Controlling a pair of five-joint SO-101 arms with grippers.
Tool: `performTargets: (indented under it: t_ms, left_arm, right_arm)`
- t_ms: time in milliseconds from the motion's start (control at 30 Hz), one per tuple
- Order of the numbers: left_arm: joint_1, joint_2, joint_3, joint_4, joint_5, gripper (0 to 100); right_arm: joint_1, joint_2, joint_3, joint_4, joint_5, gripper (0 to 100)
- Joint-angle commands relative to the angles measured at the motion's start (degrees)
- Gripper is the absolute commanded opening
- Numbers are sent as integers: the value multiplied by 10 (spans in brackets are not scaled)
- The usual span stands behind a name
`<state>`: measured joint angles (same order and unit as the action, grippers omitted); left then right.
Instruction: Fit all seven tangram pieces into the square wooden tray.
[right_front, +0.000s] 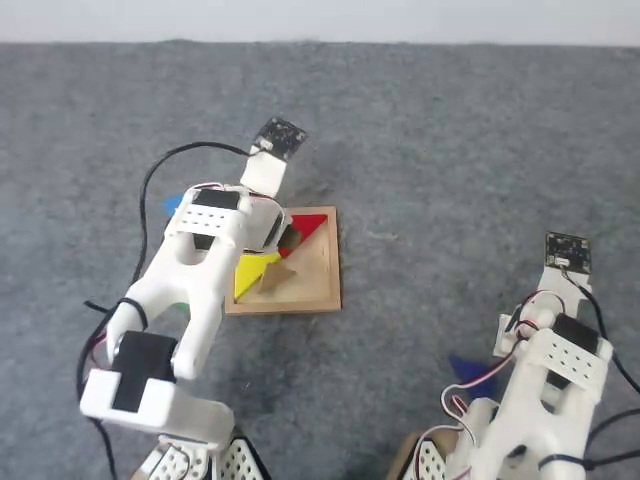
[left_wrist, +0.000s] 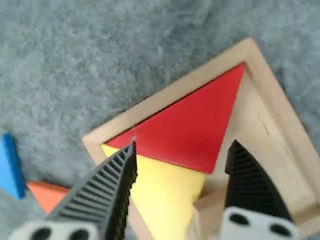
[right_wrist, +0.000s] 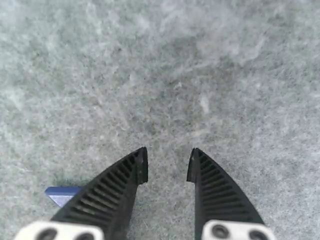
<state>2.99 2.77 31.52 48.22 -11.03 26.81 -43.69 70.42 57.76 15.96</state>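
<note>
Hovering over the square wooden tray (left_wrist: 167, 90), my left jaws stand spread wide with nothing between them. Below them the red triangle (left_wrist: 190, 130) lies flat in one corner of the tray, and the yellow triangle (left_wrist: 165, 192) lies flat against one of its short edges. Two pieces wait outside on the grey worktop (left_wrist: 75, 60): a blue piece (left_wrist: 11, 165) and an orange piece (left_wrist: 47, 195), touching or nearly so, just beside the tray's corner. My right jaws hang well apart from the tray, parted a little and holding nothing, with a dark blue piece (right_wrist: 62, 194) lying on the worktop just beside one of them.

I judge these pieces to be thin, stiff slabs of painted wood, light enough that weight is no worry. The glossy faces will likely be slippery, so I would not press on the flats. I would take each piece across two opposite edges, near its middle, so that it does not swing round in the pinch. Since they lie flat, the jaw tips must go low, and the fuzzy worktop looks soft enough to let them sink past an edge. The sharp corners could catch on the tray's rim, so a piece should go in level.
</note>
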Motion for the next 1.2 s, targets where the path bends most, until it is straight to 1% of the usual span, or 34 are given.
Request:
performTargets:
  t_ms: [0,167,333,400,733,900,1033,1167]
  left_arm:
    - [5,-6,8,6,20,215]
    - [3,-8,35,25,25,176]
    - [4,-11,36,60,25,91]
    - [1,-11,36,73,22,75]
    - [1,-13,-5,157,-5,75]
    - [1,-13,-4,181,-67,75]
    - [-29,-38,-8,185,-74,75]
    - [-61,-114,-1,204,-72,75]
  right_arm:
    - [-4,-3,-17,-7,14,133]
    - [-4,-3,-17,-7,14,133]
    - [-4,-3,-17,-7,14,133]
    - [-4,-3,-17,-7,14,133]
    - [-4,-3,-17,-7,14,132]
    - [-4,-3,-17,-7,14,132]
    - [-4,-3,-17,-7,14,132]
    - [-4,-3,-17,-7,14,132]
